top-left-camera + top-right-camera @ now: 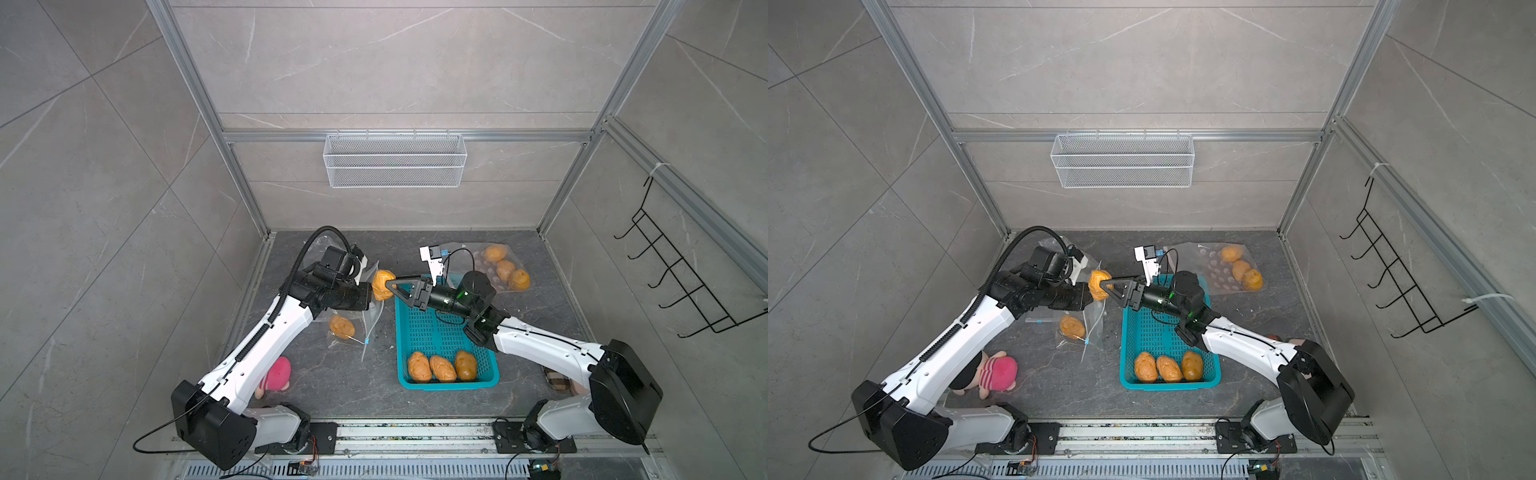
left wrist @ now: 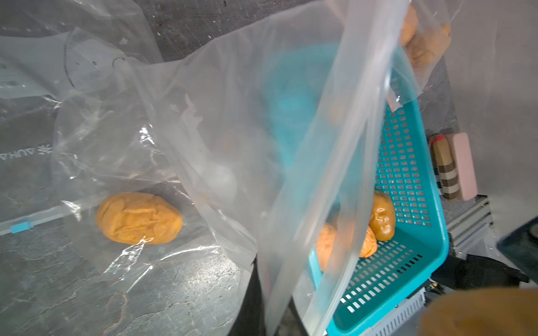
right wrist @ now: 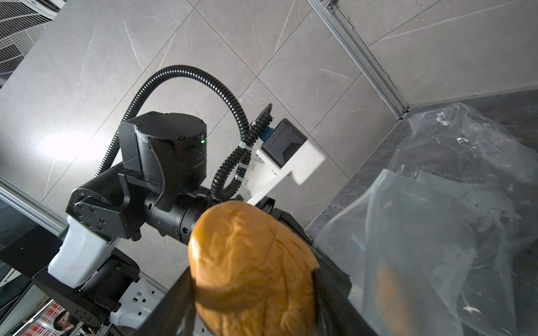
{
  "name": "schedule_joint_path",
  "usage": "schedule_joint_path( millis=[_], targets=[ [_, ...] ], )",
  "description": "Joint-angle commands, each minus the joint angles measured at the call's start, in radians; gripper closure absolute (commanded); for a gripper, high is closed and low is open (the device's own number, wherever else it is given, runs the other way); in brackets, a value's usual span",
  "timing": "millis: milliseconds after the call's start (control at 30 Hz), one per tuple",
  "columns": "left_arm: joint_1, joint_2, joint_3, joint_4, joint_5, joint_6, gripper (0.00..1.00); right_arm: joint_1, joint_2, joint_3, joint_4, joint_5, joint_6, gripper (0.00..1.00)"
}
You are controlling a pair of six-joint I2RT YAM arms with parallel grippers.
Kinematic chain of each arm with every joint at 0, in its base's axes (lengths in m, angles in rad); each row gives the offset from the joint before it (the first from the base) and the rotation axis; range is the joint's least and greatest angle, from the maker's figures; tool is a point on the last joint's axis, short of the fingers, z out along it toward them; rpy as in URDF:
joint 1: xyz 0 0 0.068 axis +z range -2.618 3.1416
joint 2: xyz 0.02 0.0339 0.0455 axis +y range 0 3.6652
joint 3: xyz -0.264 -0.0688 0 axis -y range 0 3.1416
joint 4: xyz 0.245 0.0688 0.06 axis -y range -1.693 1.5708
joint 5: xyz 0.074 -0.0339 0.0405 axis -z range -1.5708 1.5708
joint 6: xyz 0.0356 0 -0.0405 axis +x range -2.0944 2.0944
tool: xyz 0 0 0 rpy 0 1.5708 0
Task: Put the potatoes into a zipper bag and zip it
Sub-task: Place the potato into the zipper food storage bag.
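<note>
Midway through loading, the right claw [image 1: 390, 282] grips a potato [image 1: 380, 287] left of the basket [image 1: 449, 385], at the mouth of the zipper bag [image 2: 233, 131] pinched up by the closed left claw [image 2: 262, 279]; next, ease it inside and release.

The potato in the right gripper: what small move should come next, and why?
Probably the right gripper should carry its potato down into the mouth of the zipper bag, and only then open. The left gripper is shut on the bag's edge and holds it lifted; the potato hangs close beside it, not yet inside.
</note>
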Motion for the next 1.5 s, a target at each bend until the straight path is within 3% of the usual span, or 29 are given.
schedule_joint_path(
  millis=[0, 200, 867, 1233, 1467],
  targets=[
    [-0.014, -0.027, 0.025, 0.120, 0.167, -0.020, 1.00, 0.024, 0.013, -0.027, 0.033, -0.009, 0.030, 0.60],
    [-0.001, -0.009, -0.001, 0.145, 0.203, -0.044, 1.00, 0.021, 0.083, -0.068, 0.145, -0.011, 0.074, 0.61],
    [0.033, -0.013, -0.015, 0.179, 0.239, -0.073, 1.00, -0.008, 0.128, -0.143, 0.132, 0.011, -0.030, 0.62],
    [0.034, -0.027, -0.008, 0.156, 0.220, -0.057, 1.00, -0.011, 0.053, -0.088, -0.267, 0.112, -0.319, 0.62],
    [0.034, -0.014, -0.013, 0.162, 0.253, -0.050, 1.00, -0.009, 0.060, -0.021, -0.373, 0.112, -0.348, 0.53]
  ],
)
